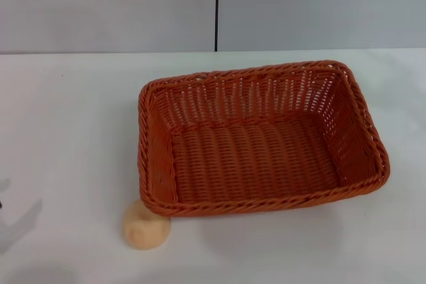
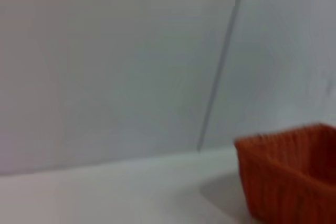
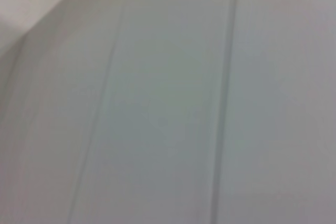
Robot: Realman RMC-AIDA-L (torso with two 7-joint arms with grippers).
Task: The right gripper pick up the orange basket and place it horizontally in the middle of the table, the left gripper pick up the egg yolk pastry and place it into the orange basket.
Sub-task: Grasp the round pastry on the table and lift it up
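Egg yolk pastry (image 1: 146, 225) touches orange basket (image 1: 256, 139) (near corner).
Looks soft, crumbly: pinch its sides lightly. Both grippers unseen, state unknown.

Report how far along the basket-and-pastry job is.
Not done yet: the basket lies lengthwise across the middle of the table, empty. In hand: nothing; neither gripper shows in any view. Left: the pastry sits on the table against the basket's near left corner and must go inside.
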